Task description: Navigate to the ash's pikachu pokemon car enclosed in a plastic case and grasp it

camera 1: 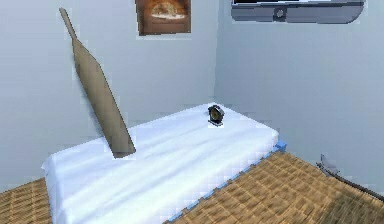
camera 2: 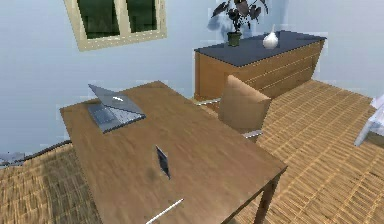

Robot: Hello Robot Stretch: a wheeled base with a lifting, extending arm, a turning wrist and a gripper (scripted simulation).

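A small dark roundish thing (camera 1: 214, 115) with a touch of orange stands on the far end of a white-sheeted bed (camera 1: 150, 165) in the forward view. It is too small to name. A small dark flat thing (camera 2: 162, 161) stands upright on the wooden table (camera 2: 200, 150) in the arm side view.
A long wooden bat (camera 1: 98, 85) leans up from the bed. On the wall hang a framed picture (camera 1: 163, 17) and a grey unit (camera 1: 300, 10). The table carries a laptop (camera 2: 112, 106) and a thin pale stick (camera 2: 165, 212). Behind it are a chair (camera 2: 243, 104), a dresser (camera 2: 262, 62) with a plant (camera 2: 238, 17) and white vase (camera 2: 270, 40), and a window (camera 2: 117, 18).
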